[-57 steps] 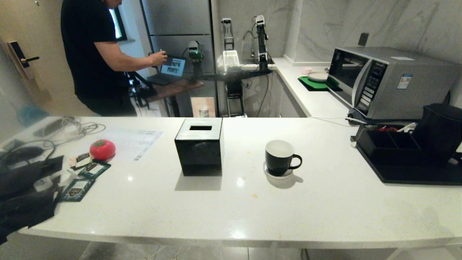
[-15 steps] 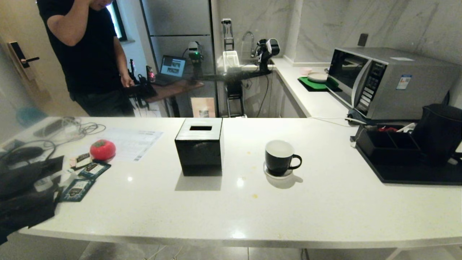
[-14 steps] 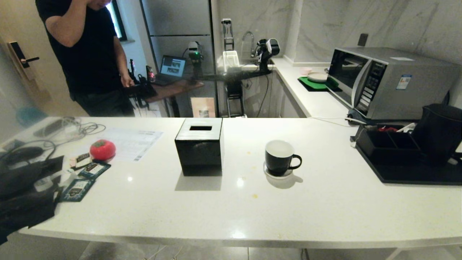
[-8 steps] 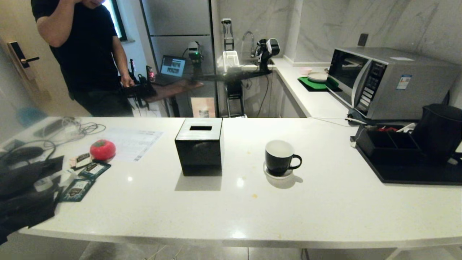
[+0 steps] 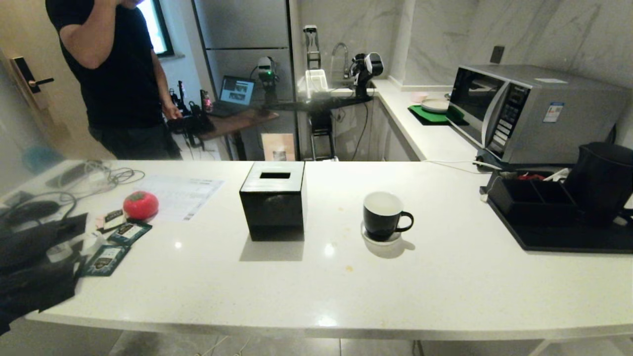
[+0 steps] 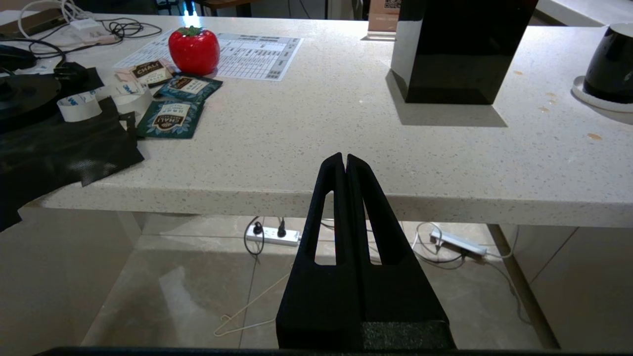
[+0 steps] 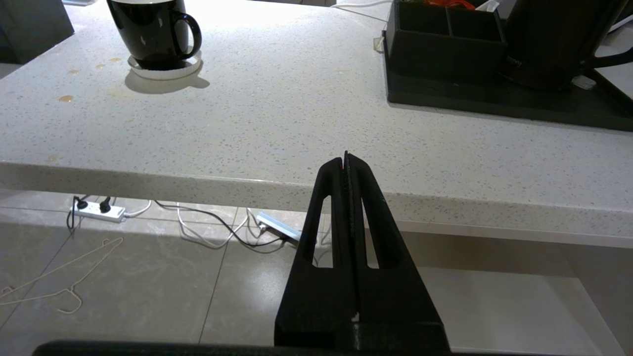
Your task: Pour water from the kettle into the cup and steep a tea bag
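The matte black kettle (image 5: 601,180) stands on a black tray (image 5: 559,242) at the counter's right end; the right wrist view shows the kettle (image 7: 549,44) too. The glossy black cup (image 5: 383,216) with a white inside sits on a small white coaster mid-counter, handle to the right, seen as the cup (image 7: 148,32) and the cup (image 6: 610,64) in the wrist views. The tea bags lie in teal sachets at the counter's left end. My left gripper (image 6: 344,157) and right gripper (image 7: 345,157) are both shut and hold nothing. They hang before the counter's front edge, outside the head view.
A black square box (image 5: 273,205) with a slotted top stands left of the cup. Teal sachets (image 5: 106,258), a red tomato-shaped thing (image 5: 141,204), cables and black cloth crowd the left end. A microwave (image 5: 534,111) stands behind the tray. A person (image 5: 118,74) stands beyond the counter.
The person left the laptop, raised an arm to the head and shifted slightly. A far robot arm at the back folded down. The counter's things and my left gripper kept still; my right gripper moved.
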`<state>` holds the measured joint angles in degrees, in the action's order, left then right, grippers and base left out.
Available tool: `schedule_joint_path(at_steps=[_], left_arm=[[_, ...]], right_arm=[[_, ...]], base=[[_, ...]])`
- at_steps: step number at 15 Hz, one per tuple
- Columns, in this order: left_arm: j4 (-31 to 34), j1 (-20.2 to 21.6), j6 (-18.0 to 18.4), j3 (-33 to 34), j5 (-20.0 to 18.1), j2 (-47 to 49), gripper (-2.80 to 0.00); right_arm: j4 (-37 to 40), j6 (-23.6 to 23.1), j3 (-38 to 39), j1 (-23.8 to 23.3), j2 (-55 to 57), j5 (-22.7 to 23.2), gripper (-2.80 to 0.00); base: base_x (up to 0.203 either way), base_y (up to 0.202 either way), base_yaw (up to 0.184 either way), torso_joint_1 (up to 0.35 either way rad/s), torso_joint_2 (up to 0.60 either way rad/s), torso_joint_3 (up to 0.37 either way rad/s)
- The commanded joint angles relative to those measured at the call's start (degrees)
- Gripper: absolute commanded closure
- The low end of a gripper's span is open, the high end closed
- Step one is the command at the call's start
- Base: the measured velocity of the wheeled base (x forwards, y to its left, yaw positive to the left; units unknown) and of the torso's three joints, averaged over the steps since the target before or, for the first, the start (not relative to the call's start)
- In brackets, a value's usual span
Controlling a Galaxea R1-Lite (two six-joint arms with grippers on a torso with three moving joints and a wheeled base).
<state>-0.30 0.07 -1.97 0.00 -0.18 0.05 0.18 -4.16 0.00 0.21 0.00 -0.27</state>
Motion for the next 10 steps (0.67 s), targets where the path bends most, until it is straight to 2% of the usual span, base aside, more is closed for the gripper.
schedule_joint_path(at_steps=[1, 10], left_arm=[[0.0, 0.0, -0.1, 0.0, 0.0, 0.0, 0.00], [0.0, 0.0, 0.0, 0.0, 0.0, 0.0, 0.00]], right_arm=[[0.0, 0.0, 0.0, 0.0, 0.1, -0.1, 0.00], [0.0, 0.5, 0.0, 0.1, 0.1, 0.0, 0.00]], base=[[0.000, 0.000, 0.000, 0.000, 0.00, 0.000], [0.000, 0.000, 0.000, 0.000, 0.00, 0.000]])
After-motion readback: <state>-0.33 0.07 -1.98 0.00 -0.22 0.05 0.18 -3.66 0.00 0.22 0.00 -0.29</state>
